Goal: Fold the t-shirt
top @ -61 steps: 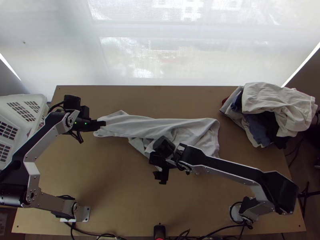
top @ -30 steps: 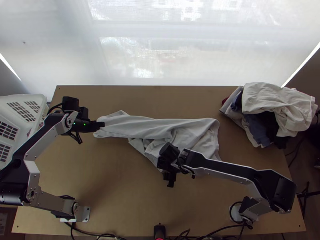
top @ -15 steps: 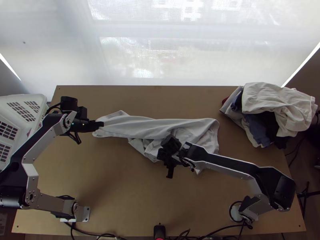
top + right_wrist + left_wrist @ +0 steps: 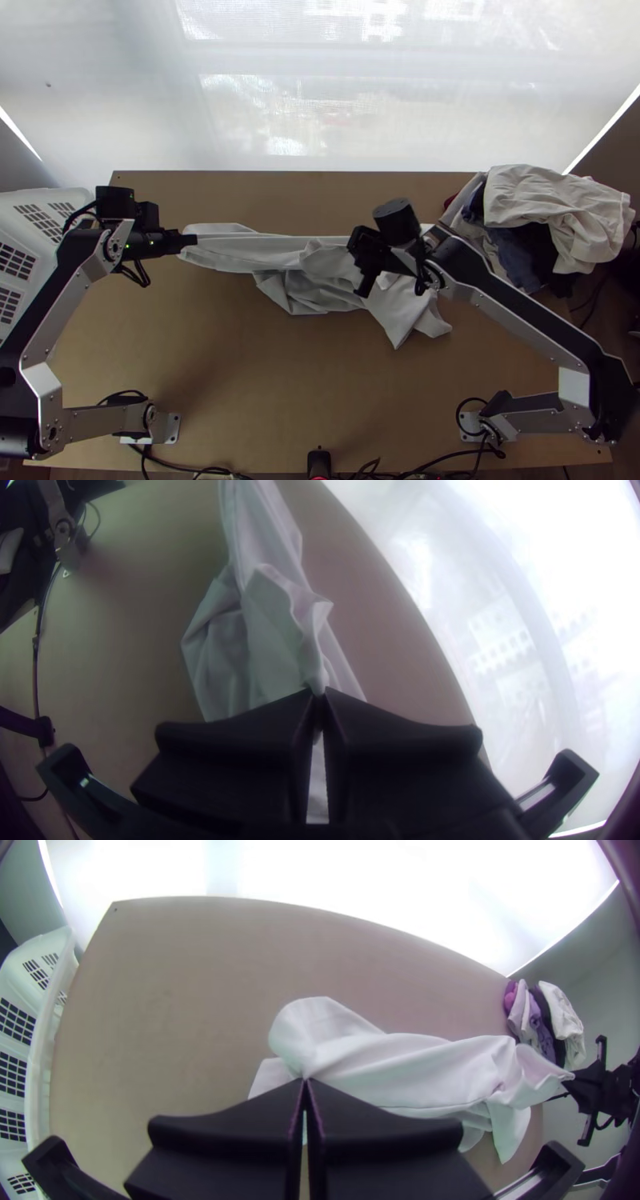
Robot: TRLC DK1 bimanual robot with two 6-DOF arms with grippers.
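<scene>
The white t-shirt (image 4: 316, 292) lies bunched lengthwise across the middle of the table, with loose folds at its lower right. My left gripper (image 4: 190, 239) is at its left end; in the left wrist view the left gripper (image 4: 305, 1081) is shut on the shirt (image 4: 413, 1070). Over the shirt's right part is my right gripper (image 4: 362, 260), which hides some of the cloth there. From the right wrist view, the right gripper (image 4: 319, 692) is shut on a raised fold of the shirt (image 4: 277, 633).
A pile of white, blue and dark clothes (image 4: 552, 212) rests at the table's upper right corner, close to the right arm's wrist. The white slotted basket (image 4: 40, 210) stands beyond the table's left edge. Bare tabletop (image 4: 280, 384) stretches below the shirt.
My right gripper has moved up the picture and to the right, and now holds shirt fabric. My left gripper has shifted slightly left with the shirt's end. The cloth's right part has been lifted and rearranged.
</scene>
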